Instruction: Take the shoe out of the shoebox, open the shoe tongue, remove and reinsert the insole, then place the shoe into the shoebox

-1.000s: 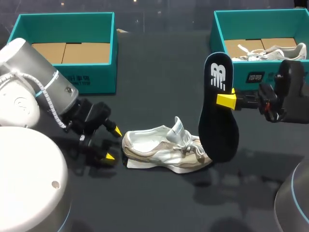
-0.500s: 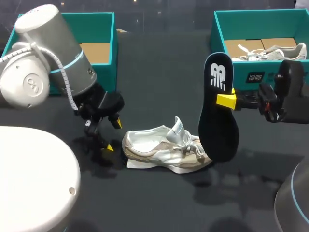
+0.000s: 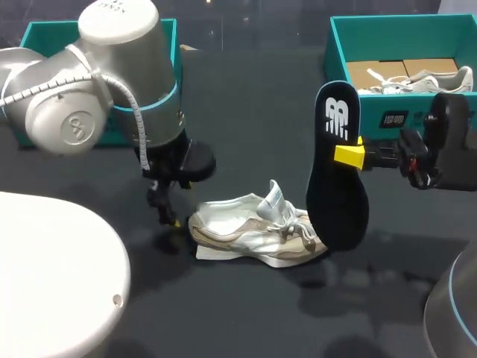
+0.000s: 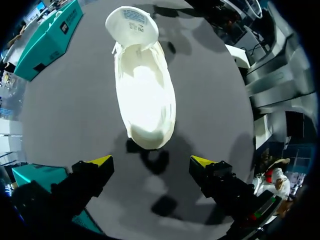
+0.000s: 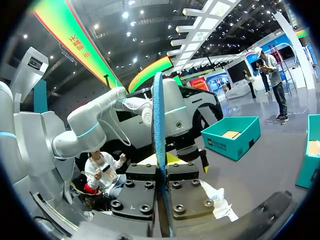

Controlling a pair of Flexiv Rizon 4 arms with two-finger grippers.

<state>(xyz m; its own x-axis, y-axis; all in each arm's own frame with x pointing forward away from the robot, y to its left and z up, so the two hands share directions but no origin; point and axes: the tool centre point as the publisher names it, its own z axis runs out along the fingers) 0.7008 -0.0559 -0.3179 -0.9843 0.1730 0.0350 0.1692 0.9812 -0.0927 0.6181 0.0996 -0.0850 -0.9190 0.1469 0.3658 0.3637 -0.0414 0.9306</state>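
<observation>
Your left gripper (image 4: 152, 162) has swung from low beside the shoe (image 4: 145, 95) to point down at the table. Its fingers stand wide apart and hold nothing; the heel lies just ahead of them. The right gripper (image 3: 350, 155) has not moved: it stays clamped on the insole (image 3: 337, 171), held upright between its fingers. You are probably set to steady the heel for reinsertion.

insole (image 3: 337, 201) over shoe (image 3: 242, 226) toe, opening unobstructed
</observation>
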